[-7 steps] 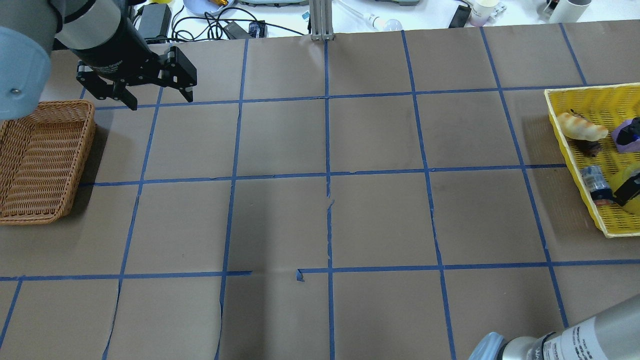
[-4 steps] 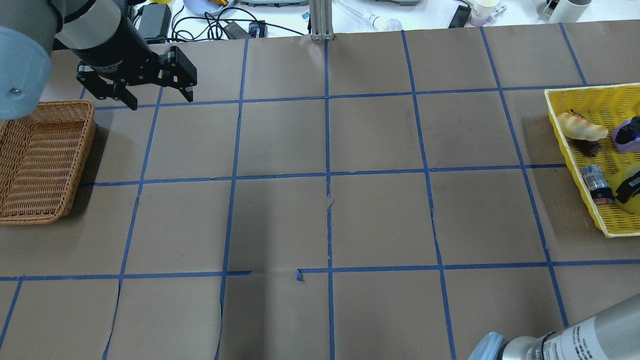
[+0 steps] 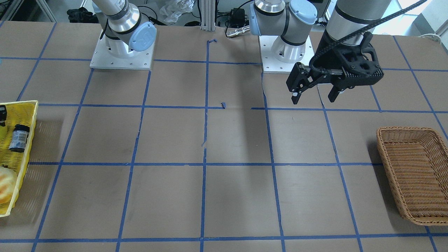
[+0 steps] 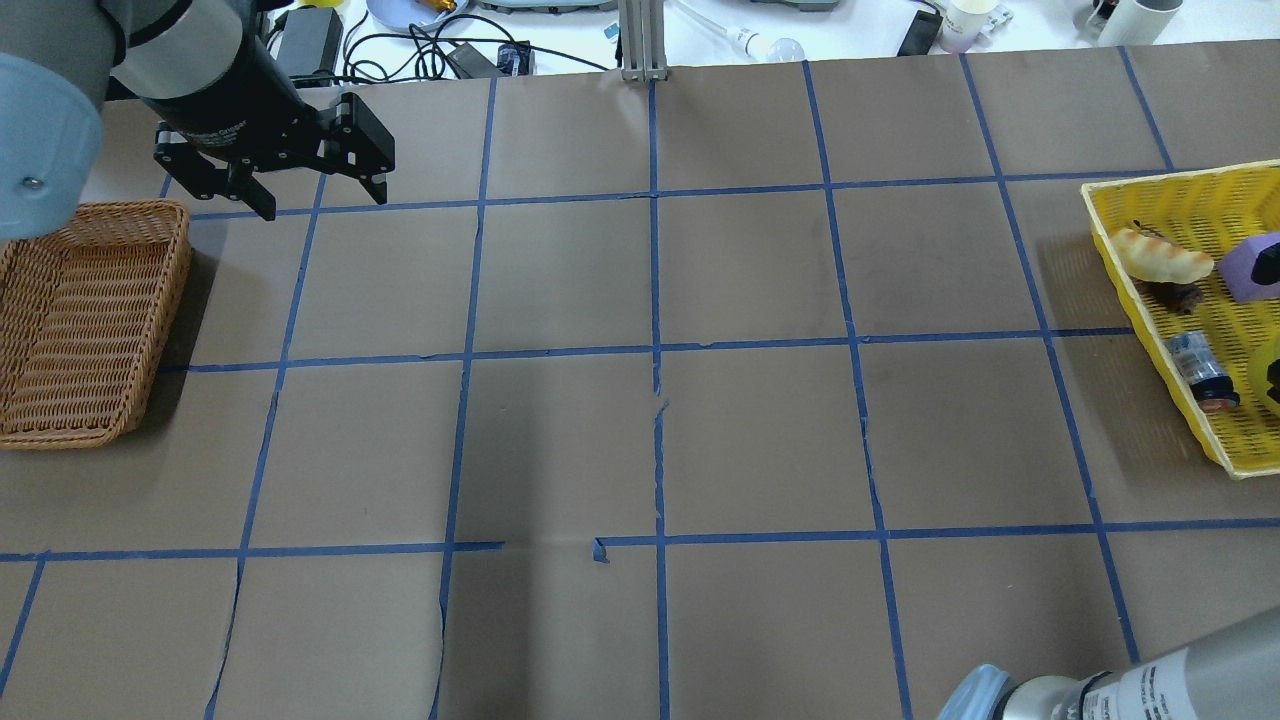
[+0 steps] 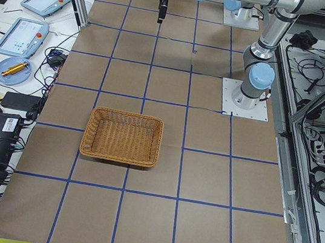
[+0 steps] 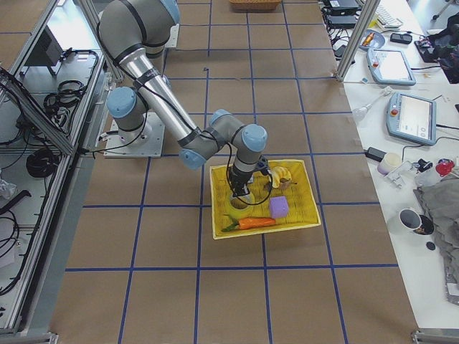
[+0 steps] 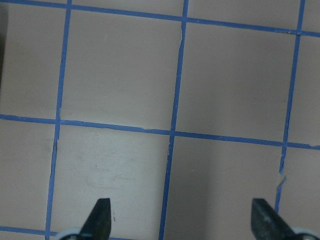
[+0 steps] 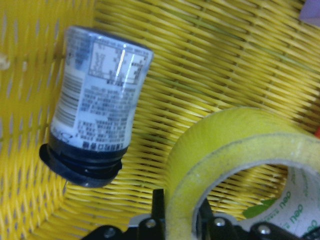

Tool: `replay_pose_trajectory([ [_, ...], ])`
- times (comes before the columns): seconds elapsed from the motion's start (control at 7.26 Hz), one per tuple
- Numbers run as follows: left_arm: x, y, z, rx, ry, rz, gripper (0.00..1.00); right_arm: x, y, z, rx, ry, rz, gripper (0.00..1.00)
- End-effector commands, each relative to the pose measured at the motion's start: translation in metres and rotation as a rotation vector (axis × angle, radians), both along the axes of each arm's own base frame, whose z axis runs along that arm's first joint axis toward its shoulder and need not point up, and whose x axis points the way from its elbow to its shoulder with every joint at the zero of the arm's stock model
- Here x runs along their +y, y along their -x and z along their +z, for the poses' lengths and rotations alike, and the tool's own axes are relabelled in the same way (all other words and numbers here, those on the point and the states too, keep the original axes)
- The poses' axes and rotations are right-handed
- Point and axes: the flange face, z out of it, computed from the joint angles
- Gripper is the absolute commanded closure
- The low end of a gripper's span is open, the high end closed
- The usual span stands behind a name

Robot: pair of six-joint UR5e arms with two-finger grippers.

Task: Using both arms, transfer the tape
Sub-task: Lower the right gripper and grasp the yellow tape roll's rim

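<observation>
The tape sits inside the yellow basket, lying roughly flat just beside a small dark-capped jar that lies on the weave. The right arm reaches down into that basket, and the right arm's jaws stand narrow, pinched on the roll's wall with one finger in the hole and the other outside, so the hole's axis runs roughly along the wrist. That arm is plainly the nearer one. The left arm hangs at the far end of the bench from the yellow basket, above bare paper near a wicker basket, and the left arm's jaws are spread wide with nothing between them. The coming move looks like a lift straight out of the yellow basket, then a carry away from it towards mid-bench. There the ring's free side should be turned towards the waiting left arm's jaws.
</observation>
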Motion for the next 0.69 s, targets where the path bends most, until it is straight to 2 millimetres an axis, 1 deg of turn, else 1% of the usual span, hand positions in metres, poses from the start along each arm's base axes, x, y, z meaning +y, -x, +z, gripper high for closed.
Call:
replay_pose_trajectory([
  [0.0,0.0,0.0,0.0,0.0,0.0,0.0,0.0,0.0,-0.009,0.038,0.001,0.068,-0.041,1.0],
  [0.14,0.0,0.0,0.0,0.0,0.0,0.0,0.0,-0.001,-0.012,0.059,-0.023,0.081,-0.082,1.0],
  [0.28,0.0,0.0,0.0,-0.001,0.0,-0.002,0.0,-0.01,-0.033,0.09,-0.068,0.112,-0.171,1.0],
  [0.41,0.0,0.0,0.0,0.0,0.0,0.001,0.0,-0.036,-0.088,0.121,-0.078,0.149,-0.247,1.0],
  [0.55,0.0,0.0,0.0,0.0,0.0,0.001,0.0,-0.071,-0.182,0.127,-0.097,0.192,-0.327,1.0],
])
